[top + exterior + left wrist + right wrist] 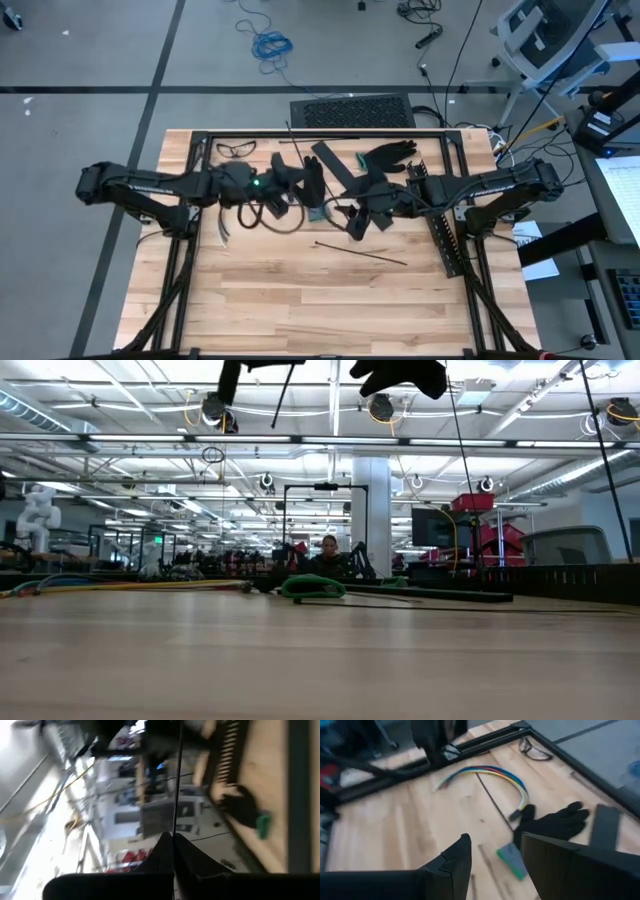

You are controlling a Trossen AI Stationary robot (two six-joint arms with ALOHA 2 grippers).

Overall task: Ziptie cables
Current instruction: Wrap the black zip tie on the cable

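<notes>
The cables [487, 775] lie in a curved arc on the tabletop [300, 300], toward its left edge and about midway between the far and near edges, beside the left arm. In the right wrist view a thin black stick [492, 800] crosses under the arc, and a black glove [555, 822] lies just beside the arc's end, with a small green piece [512, 860] next to the glove. Glasses [236, 149] sit at the far left corner. The left end effector [172, 847] hangs above the middle, fingers pressed shut on the thin black stick. The right end effector [495, 855] hovers over the green piece, half open and empty. A black slotted strip [445, 240] lies along the right edge.
</notes>
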